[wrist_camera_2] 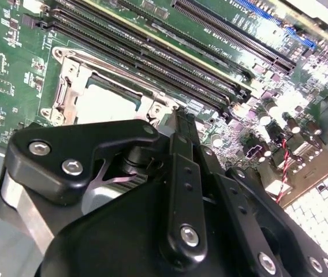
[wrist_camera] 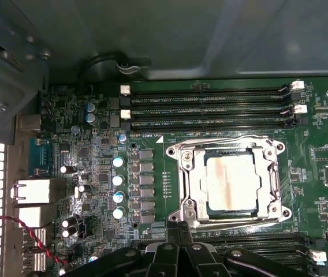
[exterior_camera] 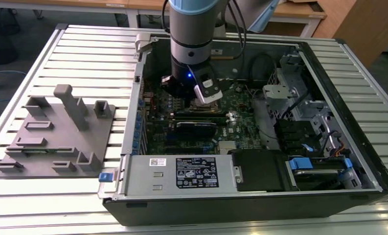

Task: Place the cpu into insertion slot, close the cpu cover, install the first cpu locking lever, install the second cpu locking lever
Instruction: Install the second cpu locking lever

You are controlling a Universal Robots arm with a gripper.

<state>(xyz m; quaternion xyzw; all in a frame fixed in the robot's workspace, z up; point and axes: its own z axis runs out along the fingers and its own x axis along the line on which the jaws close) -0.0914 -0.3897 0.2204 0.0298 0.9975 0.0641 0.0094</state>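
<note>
The cpu (wrist_camera: 232, 183) lies flat in the insertion slot, its dull silver top (wrist_camera_2: 103, 104) showing through the window of the cpu cover (wrist_camera: 190, 179). The cover is down over the chip's edges, and the slot's silver rim (wrist_camera: 280, 173) frames it. My gripper (wrist_camera: 178, 228) is shut with nothing between its fingers. Its tips (wrist_camera_2: 175, 118) hover right beside one edge of the socket; I cannot tell whether they touch it. In the exterior view the gripper (exterior_camera: 205, 95) hangs over the middle of the motherboard inside the open computer case.
Long black memory slots (wrist_camera: 210, 109) run beside the socket, and a row of capacitors (wrist_camera: 118, 179) stands on another side. A red-black wire (wrist_camera: 19, 222) lies near the ports. The power supply (exterior_camera: 180, 174) and drive bays (exterior_camera: 311, 166) fill the case's near side. A grey fixture plate (exterior_camera: 57, 132) sits at the exterior view's left.
</note>
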